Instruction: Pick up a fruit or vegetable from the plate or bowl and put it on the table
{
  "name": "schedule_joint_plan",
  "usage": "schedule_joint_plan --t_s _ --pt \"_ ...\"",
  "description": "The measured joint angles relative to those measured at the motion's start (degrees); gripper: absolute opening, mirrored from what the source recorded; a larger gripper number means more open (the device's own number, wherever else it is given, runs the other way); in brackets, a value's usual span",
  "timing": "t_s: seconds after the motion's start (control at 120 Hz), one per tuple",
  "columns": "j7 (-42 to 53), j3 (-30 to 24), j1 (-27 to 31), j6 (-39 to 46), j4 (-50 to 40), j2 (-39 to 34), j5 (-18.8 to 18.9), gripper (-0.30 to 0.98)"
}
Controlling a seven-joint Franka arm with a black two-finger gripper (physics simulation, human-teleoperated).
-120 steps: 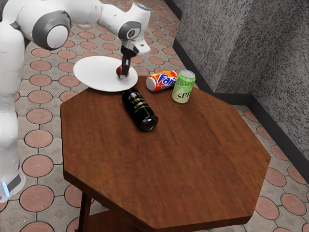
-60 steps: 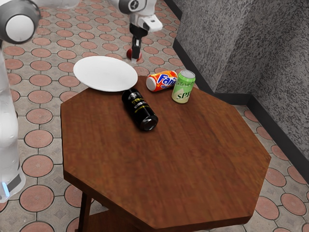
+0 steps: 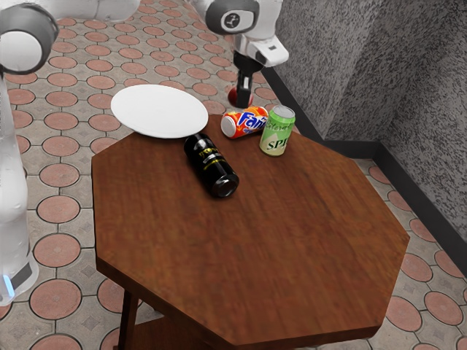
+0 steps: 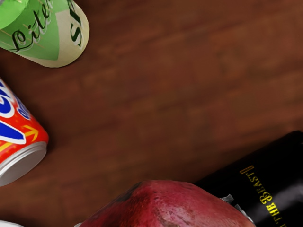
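Note:
In the exterior view my gripper (image 3: 244, 99) is up in the air behind the orange Fanta can, shut on a round dark-red fruit or vegetable (image 3: 235, 96). The near finger covers part of it. In the wrist view the same red thing (image 4: 165, 205) bulges up large at the lower edge, its skin mottled pink and dark. The white plate (image 3: 159, 111) lies at the table's far left corner in the exterior view, with nothing on it. The brown wooden table (image 3: 248, 248) stretches out in front.
The Fanta can (image 3: 245, 122) lies on its side just below my gripper in the exterior view. Beside it a green can (image 3: 277, 131) stands upright. A black bottle-like can (image 3: 211, 166) lies nearer the table's middle. A grey wall (image 3: 365, 65) rises behind.
From over the plate, my gripper has risen and moved toward the exterior view's right, carrying the red thing along. The plate and cans have stayed put.

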Motion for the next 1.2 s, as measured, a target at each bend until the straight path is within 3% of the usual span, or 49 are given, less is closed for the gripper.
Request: schedule_joint_plan --t_s 0.125,0.25,0.475,0.692,0.908,1.2 --pt "-2.25 -3.39 -0.82 1.53 2.61 2.73 -0.01 0.25" --pt "-4.14 -4.45 -2.94 2.41 8.56 10.37 0.07 0.25" --pt "-6.73 -4.22 0.56 4.87 15.54 23.16 -0.01 0.23" --pt "-8.36 -4.38 0.16 6.05 16.11 24.11 -0.22 0.32" --pt "-9.18 -4.60 -0.16 6.15 16.11 24.04 -0.35 0.60" --pt "-10.06 -4.65 -0.92 6.11 16.11 23.49 -0.26 0.67"
